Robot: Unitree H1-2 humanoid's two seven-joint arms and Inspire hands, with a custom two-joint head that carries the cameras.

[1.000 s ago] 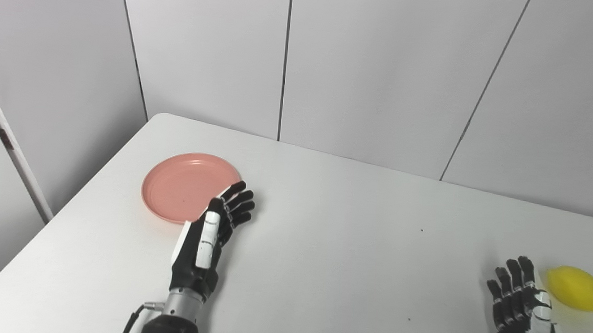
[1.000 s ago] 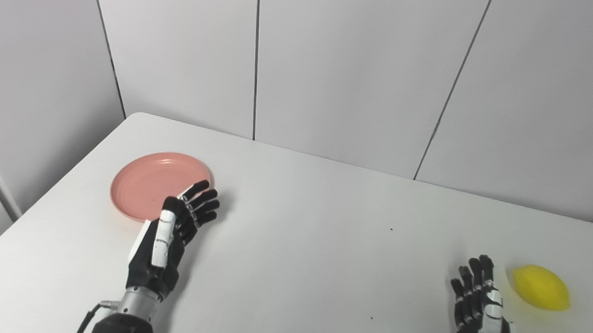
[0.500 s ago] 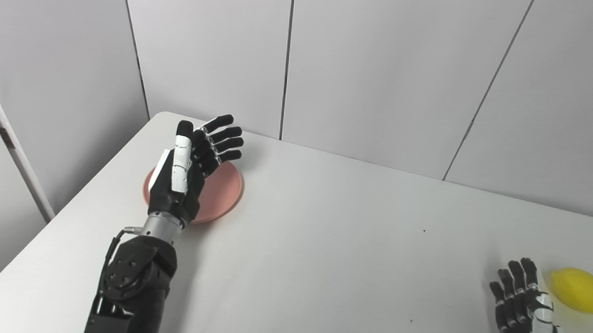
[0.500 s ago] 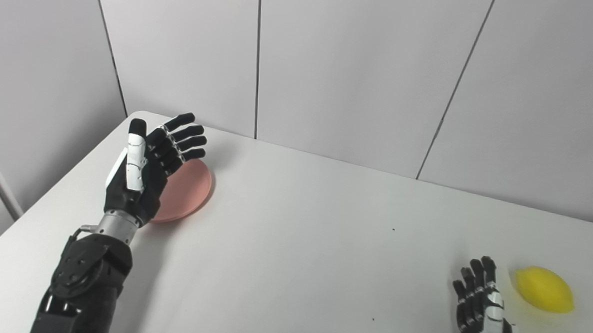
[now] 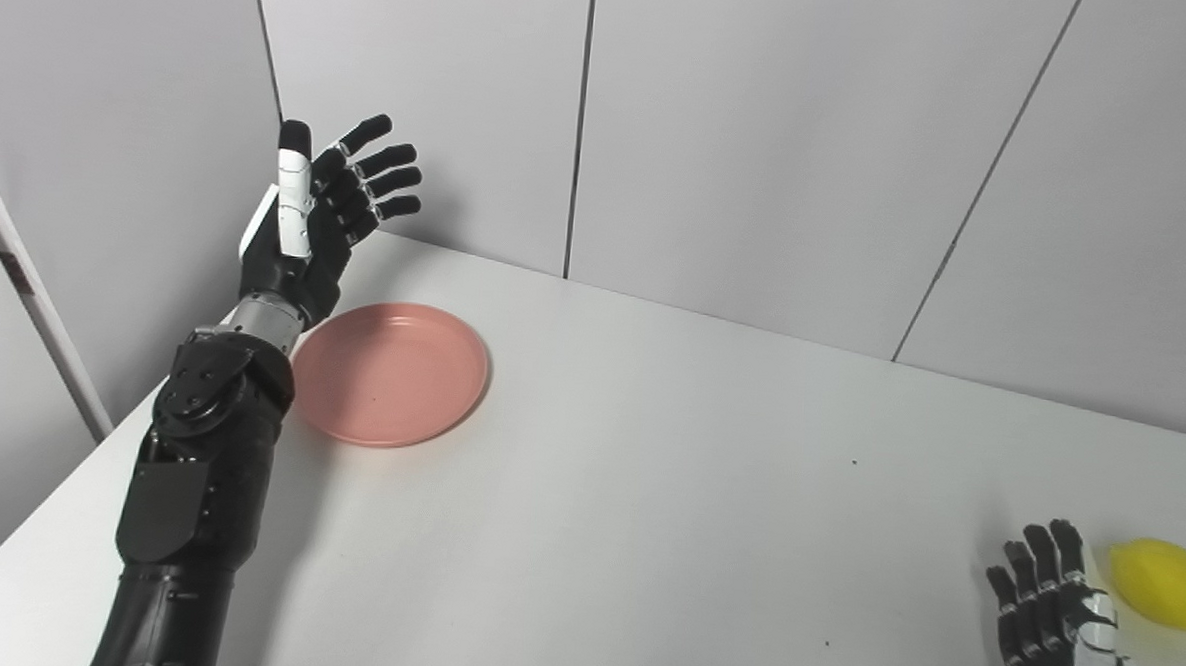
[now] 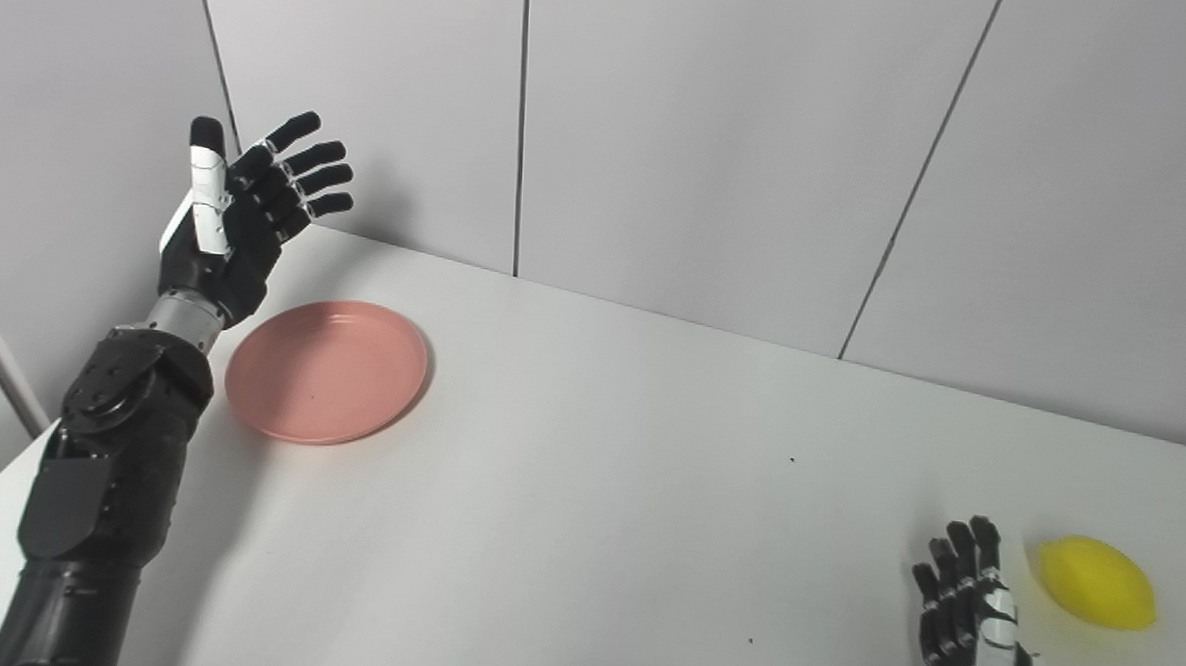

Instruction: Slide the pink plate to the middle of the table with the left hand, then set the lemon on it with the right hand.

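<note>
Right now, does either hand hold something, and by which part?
Nothing is held. The left hand is open in the air beyond the pink plate; the right hand is open beside the lemon.

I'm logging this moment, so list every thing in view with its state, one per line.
Plate: flat on the table's left side, empty, untouched.
Lemon: lying on the table at far right, untouched.
Left robot hand: open, raised above the table behind the plate.
Right robot hand: open, beside the lemon.
</note>
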